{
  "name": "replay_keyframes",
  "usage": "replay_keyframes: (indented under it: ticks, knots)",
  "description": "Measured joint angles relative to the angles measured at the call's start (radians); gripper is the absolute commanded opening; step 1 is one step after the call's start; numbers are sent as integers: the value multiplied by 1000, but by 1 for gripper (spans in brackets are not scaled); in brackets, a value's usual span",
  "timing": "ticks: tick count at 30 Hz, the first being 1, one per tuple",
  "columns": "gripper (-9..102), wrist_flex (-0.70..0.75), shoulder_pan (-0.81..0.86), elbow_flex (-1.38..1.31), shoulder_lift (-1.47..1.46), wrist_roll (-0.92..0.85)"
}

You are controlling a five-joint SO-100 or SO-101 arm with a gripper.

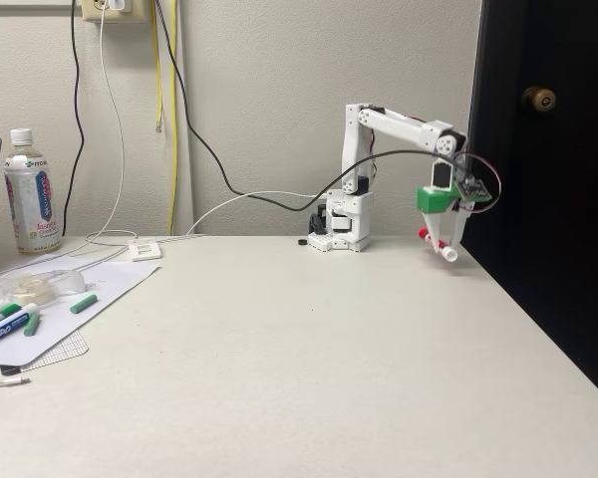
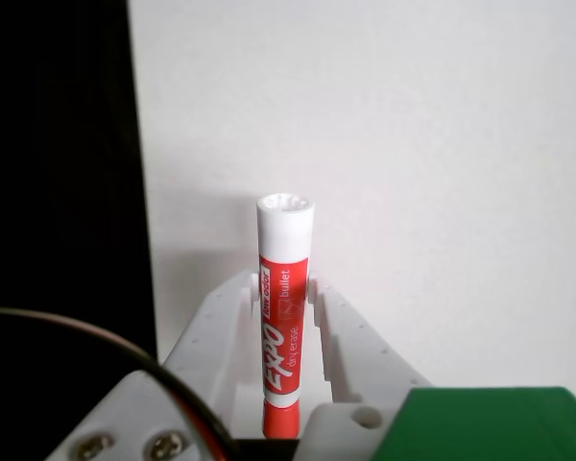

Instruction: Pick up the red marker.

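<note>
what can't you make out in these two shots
- Red marker: its red cap end runs under the gripper body at the bottom of the wrist view; in the fixed view it is too small to read.
- Markers at the left: cut by the edge of the fixed view, labels too small.
- Bottle: label print too small in the fixed view.

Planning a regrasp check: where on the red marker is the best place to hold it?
Mid-barrel, on the red label, where the gripper already clamps the red marker: fingers on opposite round sides, crosswise to its length. The straight barrel seats evenly there; the end beyond the fingers would likely tip.
</note>
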Motion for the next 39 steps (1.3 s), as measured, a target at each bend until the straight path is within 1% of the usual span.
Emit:
replay_keyframes:
  ticks: [5,13,19,25,33,39]
  knots:
    - [0,81,25,-126,-2,41]
    - [0,153,84,-325,0,130]
    - [0,215,155,-518,2,206]
    - [0,270,264,-692,14,290]
    - [0,268,387,-721,81,341]
    - [0,235,523,-723,156,440]
